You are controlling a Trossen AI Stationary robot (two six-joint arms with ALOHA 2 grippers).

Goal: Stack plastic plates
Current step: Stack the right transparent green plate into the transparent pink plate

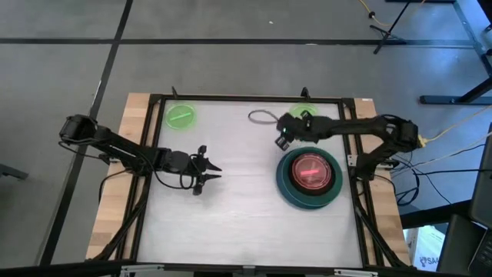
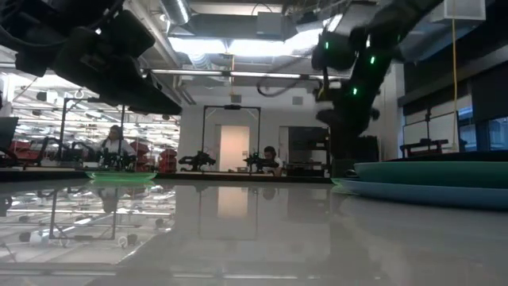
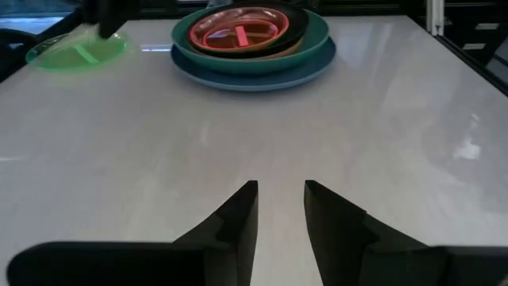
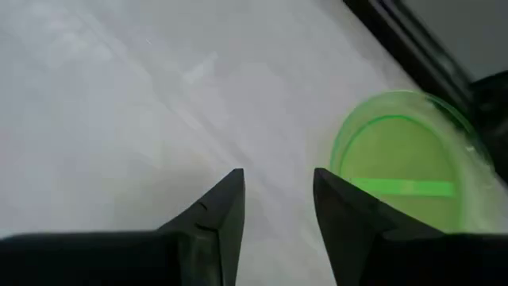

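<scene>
Right claw (image 1: 281, 139) hovers at the far side of the counter (image 1: 238, 208), fingers apart and empty, just beside a lime-green plate (image 4: 401, 171). Left claw (image 1: 215, 171) waits over the counter's left middle, also parted with nothing in it. The stack sits at the right: pink plate (image 1: 310, 170) on top, a black one under it, then teal plate (image 3: 313, 36) and slate-blue plate (image 3: 262, 78). Another lime-green plate (image 1: 180, 116) lies far-left.

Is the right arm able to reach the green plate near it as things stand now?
Probably yes. The right tool hangs open just beside the green plate, which lies alone near the table's far edge, and nothing shows between them.
</scene>
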